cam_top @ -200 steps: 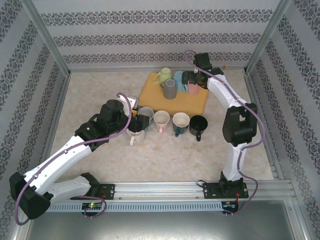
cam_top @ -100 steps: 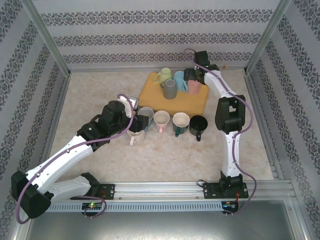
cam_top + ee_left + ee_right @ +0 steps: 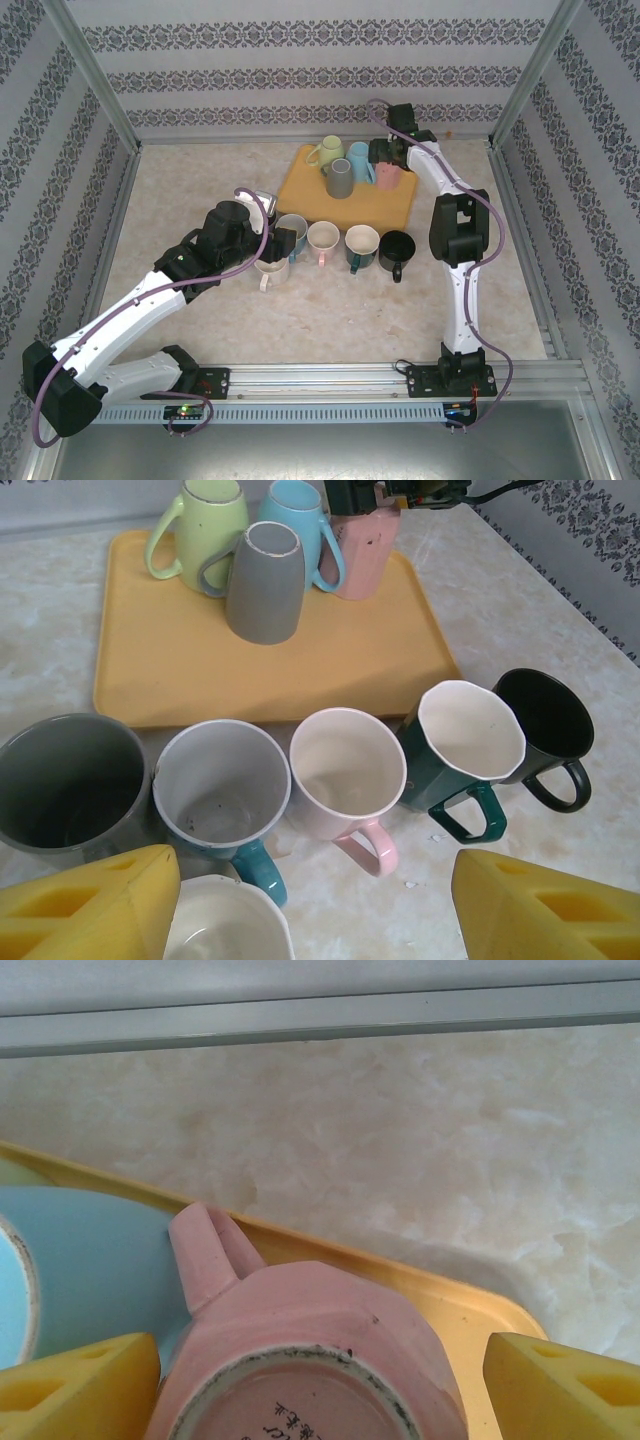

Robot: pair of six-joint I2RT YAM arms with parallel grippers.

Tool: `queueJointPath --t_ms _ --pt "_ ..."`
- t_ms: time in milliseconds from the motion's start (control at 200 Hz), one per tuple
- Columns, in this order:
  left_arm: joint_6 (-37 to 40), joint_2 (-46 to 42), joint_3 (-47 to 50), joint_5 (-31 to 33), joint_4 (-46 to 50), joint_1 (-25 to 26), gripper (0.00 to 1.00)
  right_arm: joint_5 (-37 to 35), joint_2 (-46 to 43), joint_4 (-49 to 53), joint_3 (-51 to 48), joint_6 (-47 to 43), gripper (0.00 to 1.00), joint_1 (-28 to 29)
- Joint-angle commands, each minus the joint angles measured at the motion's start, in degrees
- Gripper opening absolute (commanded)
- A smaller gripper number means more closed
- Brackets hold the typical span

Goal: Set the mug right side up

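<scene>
The pink mug point(image 3: 310, 1350) stands upside down at the far right corner of the tray point(image 3: 160, 670), just beside a blue mug point(image 3: 90, 1260). The right pincer point(image 3: 320, 1385) straddles it, released, with its pads point(image 3: 565, 1385) on either side. The left pincer point(image 3: 318, 910) hangs released over the row of upright mugs point(image 3: 345, 765) on the worktop point(image 3: 560, 610), grasping nothing.
</scene>
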State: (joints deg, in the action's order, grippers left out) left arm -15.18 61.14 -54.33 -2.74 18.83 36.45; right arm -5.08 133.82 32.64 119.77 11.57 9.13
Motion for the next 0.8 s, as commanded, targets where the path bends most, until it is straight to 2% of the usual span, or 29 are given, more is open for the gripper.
queueJointPath --t_ms 0,355,610,699,794 --pt "1.29 -0.58 0.77 0.84 -1.69 0.82 0.73 -1.16 0.26 0.51 -1.35 -0.08 0.84 0.06" --pt "1.91 -1.79 0.70 1.77 -1.33 0.82 0.73 -1.00 1.32 5.37 0.22 -0.15 0.85 -0.16" --pt "2.43 -1.96 0.67 2.32 -1.12 0.82 0.73 -0.46 3.27 8.09 3.46 -0.54 0.88 -0.25" --pt "2.61 -1.92 0.70 2.69 -1.11 0.86 0.73 -0.58 3.20 8.14 3.30 -0.59 0.86 -0.25" --pt "2.83 -1.69 0.68 2.74 -1.08 0.82 0.73 -0.81 2.48 7.67 1.99 -0.49 0.77 -0.25"
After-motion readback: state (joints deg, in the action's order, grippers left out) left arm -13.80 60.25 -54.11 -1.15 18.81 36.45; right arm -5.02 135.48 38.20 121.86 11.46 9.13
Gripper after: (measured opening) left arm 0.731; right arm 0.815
